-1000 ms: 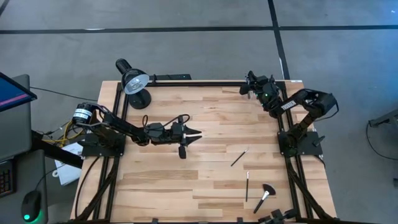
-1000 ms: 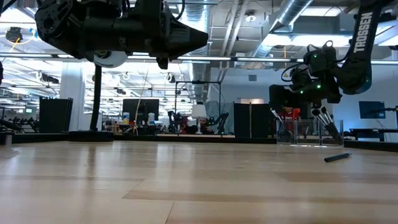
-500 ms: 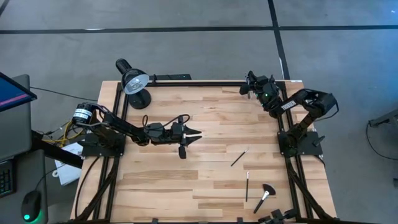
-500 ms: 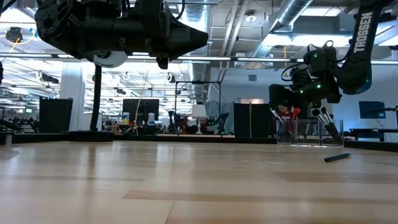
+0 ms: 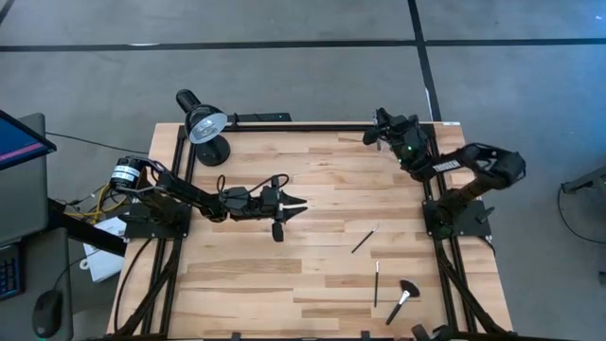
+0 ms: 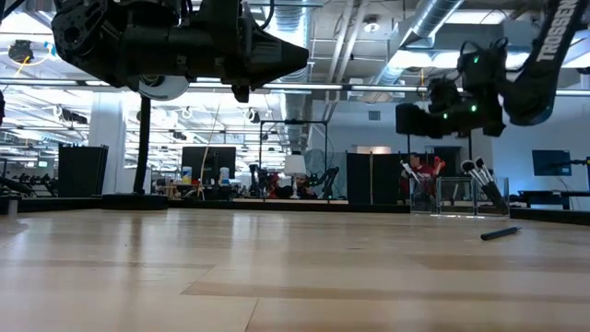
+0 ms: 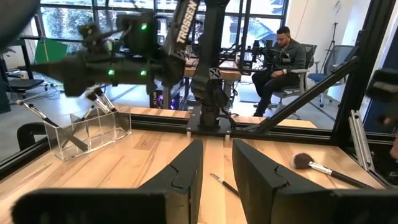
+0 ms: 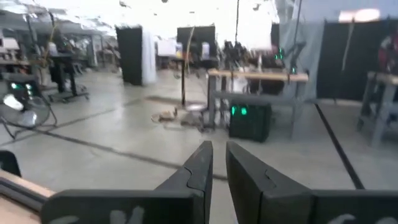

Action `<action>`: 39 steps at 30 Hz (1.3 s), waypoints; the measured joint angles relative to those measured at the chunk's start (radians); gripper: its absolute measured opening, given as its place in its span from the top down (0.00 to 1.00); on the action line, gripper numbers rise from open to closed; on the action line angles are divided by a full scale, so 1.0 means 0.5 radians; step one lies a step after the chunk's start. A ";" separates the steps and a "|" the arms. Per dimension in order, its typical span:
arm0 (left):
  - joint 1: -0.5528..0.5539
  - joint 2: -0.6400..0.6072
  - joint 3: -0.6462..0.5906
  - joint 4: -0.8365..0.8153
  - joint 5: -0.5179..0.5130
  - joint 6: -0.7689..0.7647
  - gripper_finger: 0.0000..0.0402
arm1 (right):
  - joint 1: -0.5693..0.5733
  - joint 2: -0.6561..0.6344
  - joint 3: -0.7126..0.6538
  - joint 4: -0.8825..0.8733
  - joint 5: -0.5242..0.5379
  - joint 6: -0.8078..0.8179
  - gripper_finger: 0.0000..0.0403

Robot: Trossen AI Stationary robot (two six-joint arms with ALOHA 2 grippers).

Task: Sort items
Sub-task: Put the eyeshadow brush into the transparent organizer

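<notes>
Pale wood table (image 5: 303, 275), clear plastic container (image 7: 87, 127)

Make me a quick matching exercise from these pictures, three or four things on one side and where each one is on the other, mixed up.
Things:
1. fan brush
2. desk lamp
3. left hand
4. clear container

Places:
A. table's far left corner
B. hovering over the table's middle
C. lying near the table's near right corner
D. far right corner, brushes standing in it

Pairs: 1-C, 2-A, 3-B, 4-D

Right wrist feed is motion-blurred, I can't place the counter in it. Clear container (image 7: 87, 127) at the far corner: a few brushes standing inside. High view cuts off a dark object (image 5: 419, 332) at the bottom edge.
</notes>
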 joint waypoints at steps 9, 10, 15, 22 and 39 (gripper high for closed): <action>-0.001 0.000 0.000 0.000 0.000 -0.021 0.79 | 0.309 -0.459 0.000 -0.234 0.307 -0.253 0.91; -0.001 0.000 0.000 0.000 0.000 -0.022 0.79 | 0.341 -0.509 0.000 -0.260 0.308 -0.252 0.91; 0.006 0.000 0.003 0.019 0.000 -0.084 0.79 | 0.519 -0.739 0.027 -0.532 0.311 -0.251 0.91; 0.006 0.000 0.131 0.005 0.038 -0.107 0.79 | 0.716 -0.917 0.451 -2.057 0.291 0.194 0.91; 0.017 0.000 0.598 -0.581 0.183 0.294 0.79 | 1.599 -0.911 0.687 -3.560 0.285 1.524 0.91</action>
